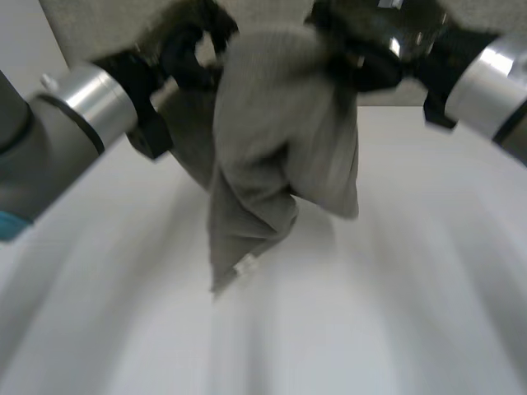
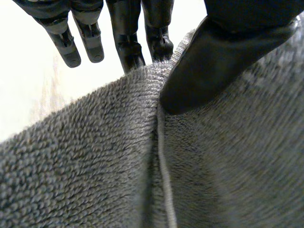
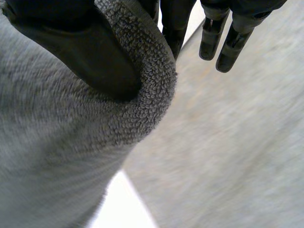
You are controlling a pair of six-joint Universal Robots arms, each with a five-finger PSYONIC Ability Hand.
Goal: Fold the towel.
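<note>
There is one grey towel [image 1: 280, 123], and it hangs in the air above the white table [image 1: 395, 313]. Two black hands hold it up by its top edge, one at each end. In the left wrist view the left hand's [image 1: 193, 53] thumb [image 2: 209, 71] presses flat on the near side of the towel [image 2: 95, 161]. Some fingers [image 2: 128, 47] sit just behind the top edge, so the cloth is pinched between them. The other fingers of that hand point out straight beside the towel and do not touch it. In the right wrist view the right hand's [image 1: 362, 49] thumb [image 3: 90, 57] pushes into a fold of the towel [image 3: 47, 142], and the cloth curls round the thumb's tip. One finger sits close behind that fold. The other fingers [image 3: 221, 42] stick out straight beside the towel, clear of it. In the head view the towel is bunched up and droops down in a long point. There is one small white tag [image 1: 245, 265] near the low tip. I cannot tell if the tip touches the table. The left arm [image 1: 74, 115] comes in from the left, and the right arm [image 1: 486, 82] comes in from the right. Both hands are lifted high and close together, with the towel between them.
</note>
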